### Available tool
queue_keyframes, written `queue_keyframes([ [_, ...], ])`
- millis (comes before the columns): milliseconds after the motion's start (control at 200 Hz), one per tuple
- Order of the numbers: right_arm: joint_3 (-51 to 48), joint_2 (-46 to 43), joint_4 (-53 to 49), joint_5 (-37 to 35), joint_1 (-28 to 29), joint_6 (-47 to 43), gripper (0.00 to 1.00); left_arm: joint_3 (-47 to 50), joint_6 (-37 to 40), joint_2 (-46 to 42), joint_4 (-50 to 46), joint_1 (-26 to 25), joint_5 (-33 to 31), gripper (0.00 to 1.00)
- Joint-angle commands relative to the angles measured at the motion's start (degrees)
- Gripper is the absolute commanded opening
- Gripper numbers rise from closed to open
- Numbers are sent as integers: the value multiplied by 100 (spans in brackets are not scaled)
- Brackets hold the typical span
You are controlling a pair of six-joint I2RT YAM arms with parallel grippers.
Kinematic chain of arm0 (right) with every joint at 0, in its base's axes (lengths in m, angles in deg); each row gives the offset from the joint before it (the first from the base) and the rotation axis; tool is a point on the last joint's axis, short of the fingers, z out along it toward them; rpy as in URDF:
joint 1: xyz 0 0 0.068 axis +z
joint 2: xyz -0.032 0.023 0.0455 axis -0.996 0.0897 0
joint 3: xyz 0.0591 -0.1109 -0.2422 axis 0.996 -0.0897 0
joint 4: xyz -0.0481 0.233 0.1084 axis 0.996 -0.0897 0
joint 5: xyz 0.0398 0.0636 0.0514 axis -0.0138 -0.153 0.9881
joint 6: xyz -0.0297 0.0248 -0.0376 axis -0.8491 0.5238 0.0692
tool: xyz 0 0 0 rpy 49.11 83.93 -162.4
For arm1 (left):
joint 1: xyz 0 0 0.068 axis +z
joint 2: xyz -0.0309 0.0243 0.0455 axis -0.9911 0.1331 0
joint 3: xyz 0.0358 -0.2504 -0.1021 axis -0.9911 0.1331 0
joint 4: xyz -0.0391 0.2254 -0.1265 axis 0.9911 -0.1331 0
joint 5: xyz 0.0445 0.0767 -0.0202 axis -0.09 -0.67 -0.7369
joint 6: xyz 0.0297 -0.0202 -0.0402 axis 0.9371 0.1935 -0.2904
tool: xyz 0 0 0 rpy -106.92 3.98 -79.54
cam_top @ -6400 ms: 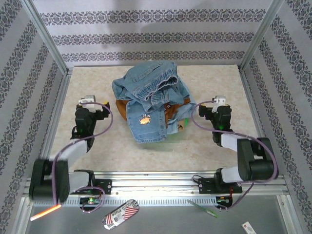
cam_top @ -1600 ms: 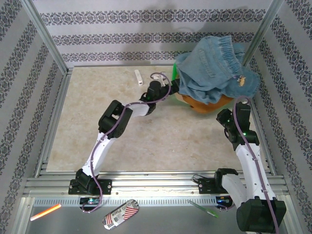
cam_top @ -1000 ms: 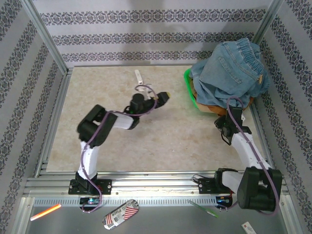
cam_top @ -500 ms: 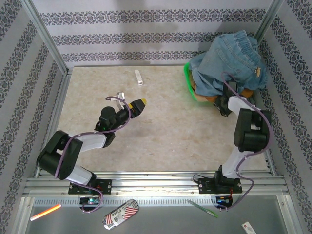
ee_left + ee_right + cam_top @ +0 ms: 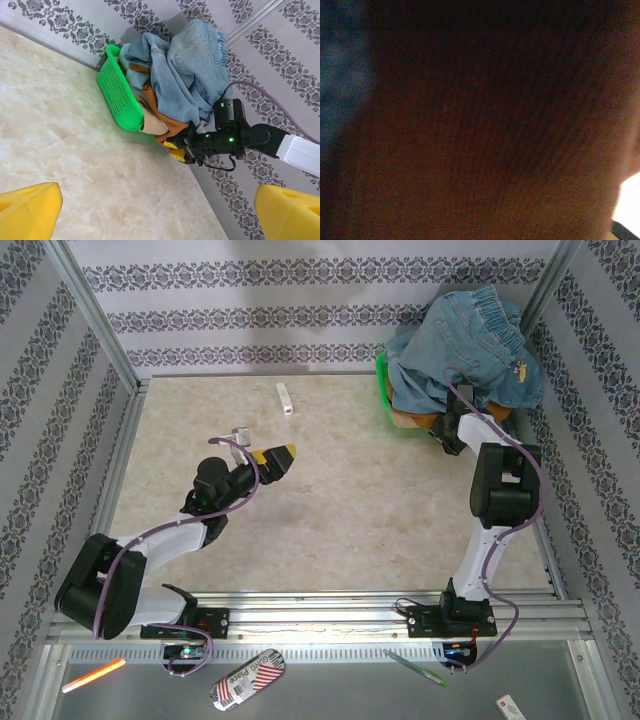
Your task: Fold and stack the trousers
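Observation:
The trousers (image 5: 470, 340), faded light-blue jeans with a gathered waistband, lie bunched on top of a pile in the far right corner. Under them are an orange garment (image 5: 412, 418) and a green basket (image 5: 383, 390). The left wrist view shows the trousers (image 5: 195, 65) draped over the tilted basket (image 5: 120, 95). My left gripper (image 5: 262, 444) hovers open over the bare table at centre left, its yellow fingertips (image 5: 30, 210) wide apart with nothing between them. My right gripper (image 5: 447, 435) is pressed into the foot of the pile; its fingers (image 5: 176, 146) stand close together against the orange garment.
A small white object (image 5: 286, 398) lies on the table near the back wall. Patterned walls and metal posts (image 5: 540, 295) close in the pile on two sides. Dark reddish cloth (image 5: 485, 130) sits right against the right wrist lens.
My left arm has pulled back from mid-table toward the near left. The right arm has reached in close to the pile, which has shifted slightly further into the far right corner.

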Motion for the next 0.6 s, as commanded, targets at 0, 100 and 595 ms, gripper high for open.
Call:
queue_keyframes([
  [0, 78, -441, 541, 557, 74, -169, 43, 65, 231, -466, -475, 70, 43, 99],
  [100, -561, -1284, 613, 671, 97, -121, 46, 72, 446, -1028, -1272, 73, -276, 100],
  [595, -1082, -3710, 602, 527, -221, 253, 73, 936, 547, -3730, -3583, 77, -1385, 100],
])
